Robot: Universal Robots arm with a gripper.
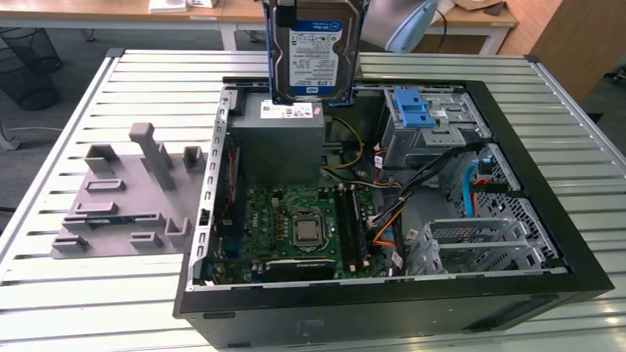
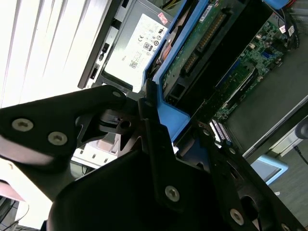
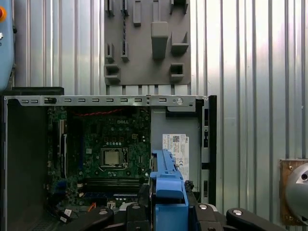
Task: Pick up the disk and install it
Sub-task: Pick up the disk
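Pick-up done: the disk (image 1: pixel 309 51) is off the table and hangs upright, label facing the exterior view, above the open computer case (image 1: pixel 391 297), over the grey power-supply box (image 1: pixel 278 143). Install not done: the disk sits in no bay, and the metal drive bay (image 1: pixel 435 136) lies apart, toward the exterior view's right. The gripper (image 2: pixel 164 122) has its jaws clamped on the disk's blue carrier frame (image 3: pixel 168 190), which sits between them.
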